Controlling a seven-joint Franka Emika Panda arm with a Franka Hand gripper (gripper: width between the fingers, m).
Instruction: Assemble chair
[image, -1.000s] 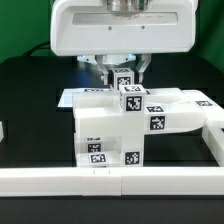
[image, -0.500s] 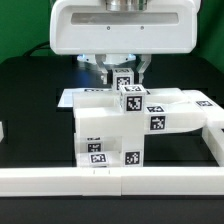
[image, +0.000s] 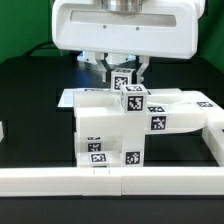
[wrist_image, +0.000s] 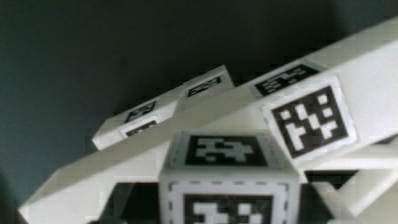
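Note:
My gripper (image: 124, 75) hangs under the big white wrist housing and is shut on a small white tagged leg block (image: 123, 84). That block sits right behind and above the white chair assembly (image: 100, 130), a stack of blocky parts with tags on its front and top. A wide slab part (image: 175, 110) reaches toward the exterior view's right. In the wrist view the held block (wrist_image: 222, 170) fills the space between the dark fingers (wrist_image: 139, 200) of the gripper (wrist_image: 222, 205), with the tagged slab (wrist_image: 311, 115) slanting beyond it.
A long white border rail (image: 110, 180) runs along the front and another rail (image: 212, 140) stands at the exterior view's right. The marker board (image: 68, 98) lies flat behind the assembly on the black table.
The held block and fingers have shifted very slightly; the assembly has shifted slightly to the right; the rails have not moved.

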